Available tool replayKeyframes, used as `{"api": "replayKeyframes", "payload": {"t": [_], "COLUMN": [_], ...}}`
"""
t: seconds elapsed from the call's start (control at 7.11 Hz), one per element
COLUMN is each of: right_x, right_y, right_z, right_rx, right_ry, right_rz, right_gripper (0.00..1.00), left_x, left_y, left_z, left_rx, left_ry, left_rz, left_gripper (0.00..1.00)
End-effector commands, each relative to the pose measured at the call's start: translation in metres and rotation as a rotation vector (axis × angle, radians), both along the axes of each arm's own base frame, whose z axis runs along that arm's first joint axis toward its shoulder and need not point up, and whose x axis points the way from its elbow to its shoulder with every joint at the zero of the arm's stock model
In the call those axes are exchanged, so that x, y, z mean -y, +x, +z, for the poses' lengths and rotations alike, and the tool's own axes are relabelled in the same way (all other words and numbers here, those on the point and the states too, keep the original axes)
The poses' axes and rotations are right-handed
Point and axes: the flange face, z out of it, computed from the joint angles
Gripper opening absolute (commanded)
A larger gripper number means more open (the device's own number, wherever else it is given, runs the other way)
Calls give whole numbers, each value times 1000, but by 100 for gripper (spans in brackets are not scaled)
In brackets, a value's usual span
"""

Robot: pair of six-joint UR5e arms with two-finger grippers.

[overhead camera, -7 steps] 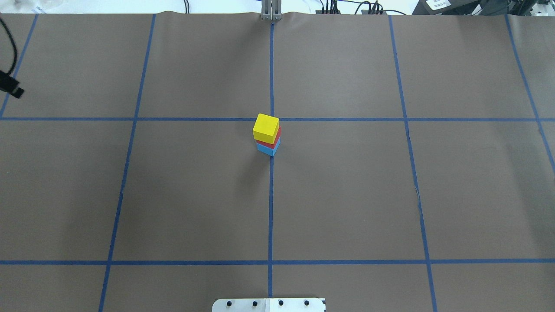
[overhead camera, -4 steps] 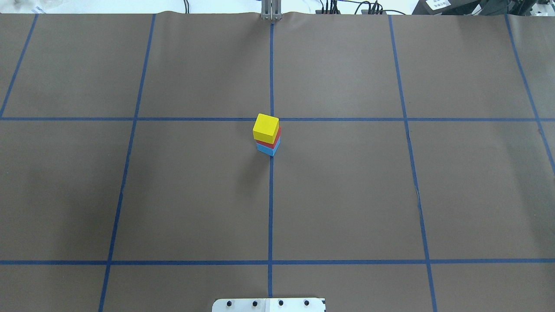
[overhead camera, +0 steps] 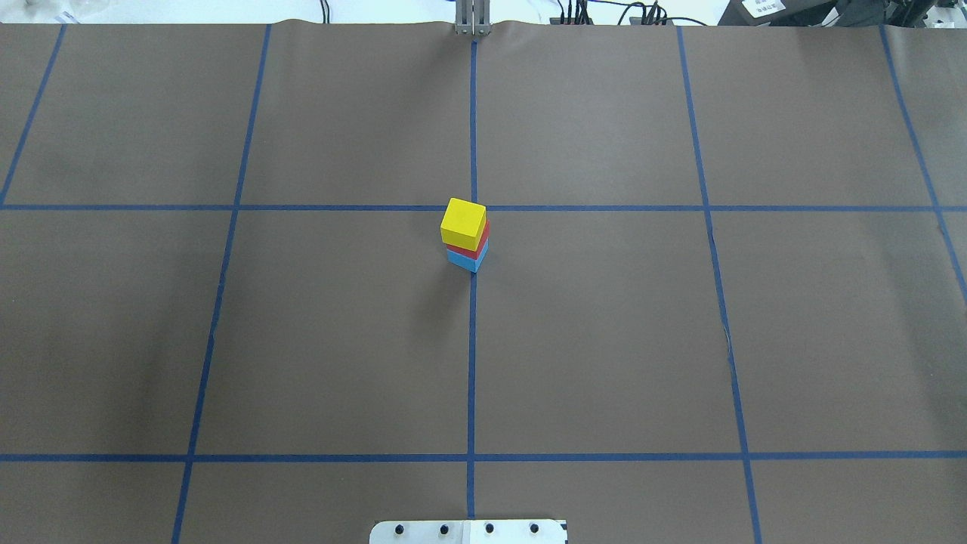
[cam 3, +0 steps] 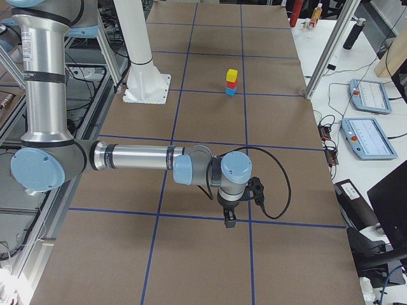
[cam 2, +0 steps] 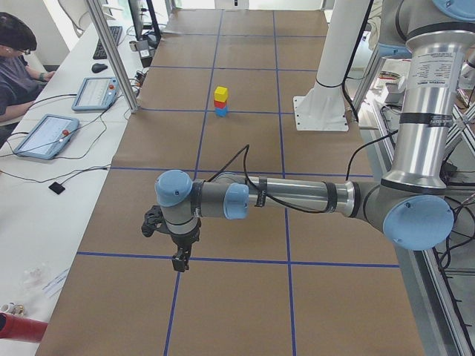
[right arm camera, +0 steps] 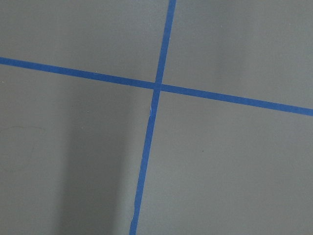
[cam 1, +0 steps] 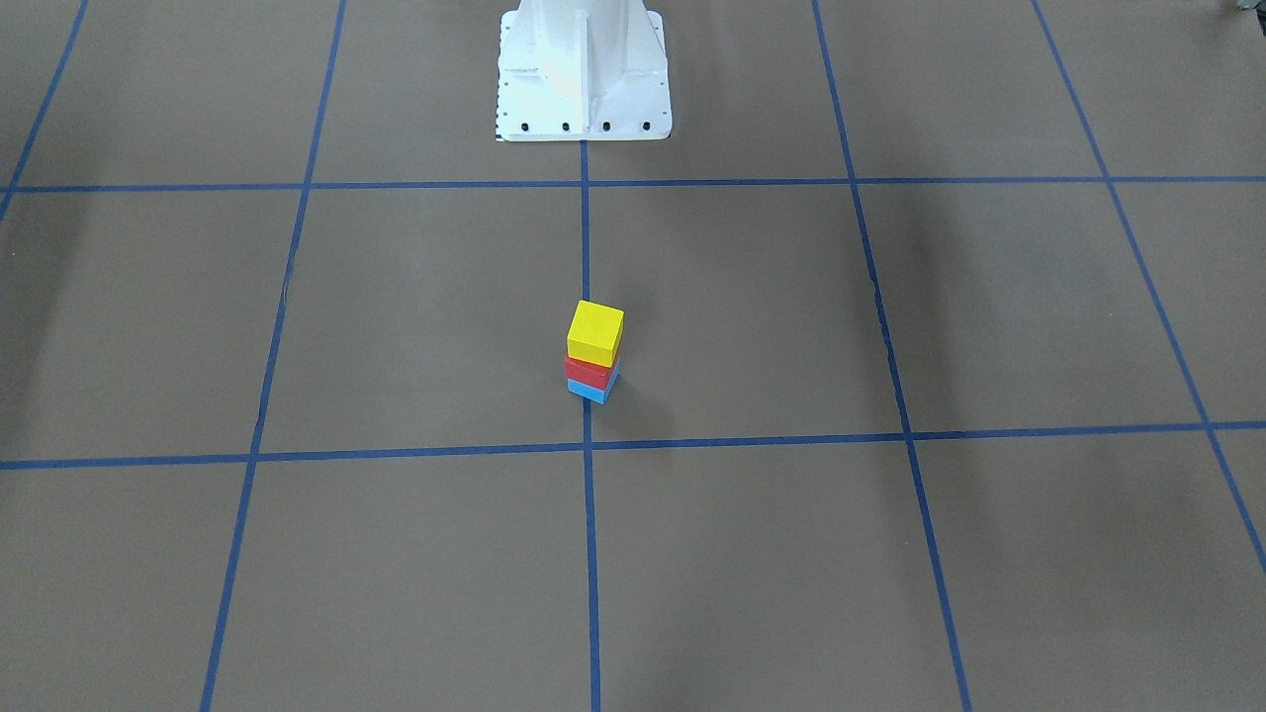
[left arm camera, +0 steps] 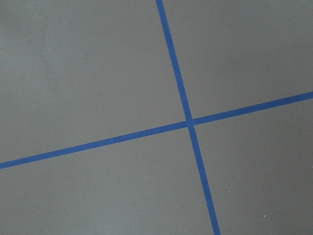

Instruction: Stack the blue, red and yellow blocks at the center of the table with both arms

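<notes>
yellow [overhead camera: 463,224]: sat on red [overhead camera: 471,251] on blue [overhead camera: 465,261], at table [overhead camera: 604,340] centre
left gripper [cam 2: 179,262]: far off; empty; open or closed could not be told
right gripper [cam 3: 229,220]: far off too; same
step: seemed done; keeping clear was best

A white desk [cam 2: 30,222] runs beside the bench [cam 2: 245,148] from 7 to 11 o'clock in the left-end view. It carries two screen pendants [cam 2: 43,135] and a mouse [cam 2: 99,67], and a person [cam 2: 18,63] sits at it at 10 o'clock. A silver frame post [cam 2: 111,55] rises at 11 o'clock. In the right-end view a second white desk [cam 3: 365,63] fills 1 to 4 o'clock, with two further pendants [cam 3: 369,136] and a dark monitor [cam 3: 394,210] at 4 o'clock. Light is even, shadows soft
</notes>
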Motion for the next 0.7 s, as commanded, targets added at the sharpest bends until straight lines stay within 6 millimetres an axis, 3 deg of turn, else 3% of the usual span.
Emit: {"api": "replayKeyframes", "payload": {"t": [0.0, 0.56], "right_x": [-4, -2], "right_y": [3, 3], "right_z": [2, -5], "right_rx": [5, 5], "right_ry": [-1, 11], "right_rz": [5, 8], "right_gripper": [100, 100], "left_x": [-8, -8], "left_y": [-1, -1], "left_z": [7, 7], "left_rx": [0, 0], "left_ry": [-13, -18], "left_rz": [-1, -2], "left_gripper": [100, 100]}}
